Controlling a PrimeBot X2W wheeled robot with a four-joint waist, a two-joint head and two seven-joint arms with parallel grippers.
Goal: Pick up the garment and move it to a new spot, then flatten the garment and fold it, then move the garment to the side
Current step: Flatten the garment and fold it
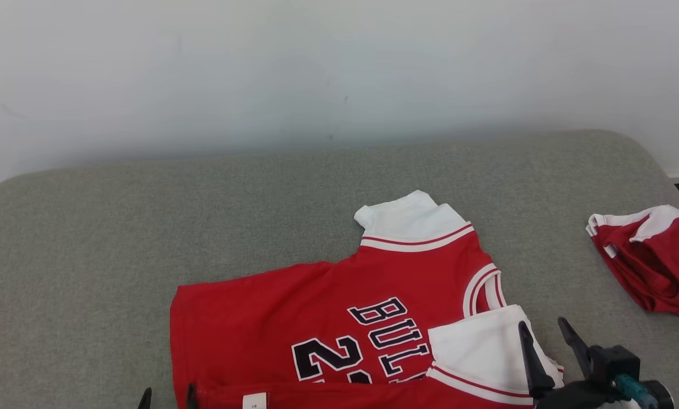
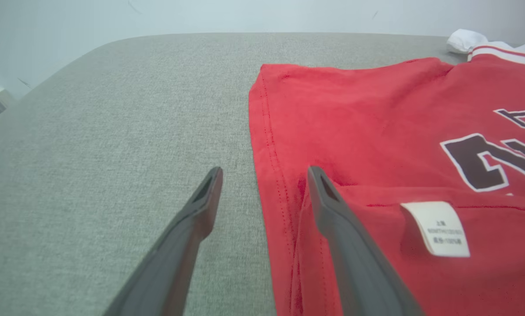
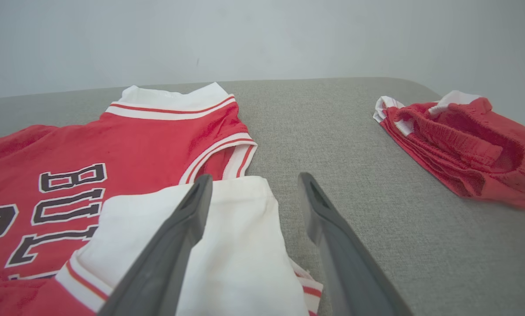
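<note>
Second red garment (image 1: 654,267) lies right of jersey (image 1: 271,312), well apart.

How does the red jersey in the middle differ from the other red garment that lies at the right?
The jersey lies spread out and mostly flat; the other garment sits bunched in a heap. The jersey shows black letters and a number; the other garment shows no print. The jersey is in the middle of the grey surface; the other garment is near its right edge. Both are red with white trim.
</note>
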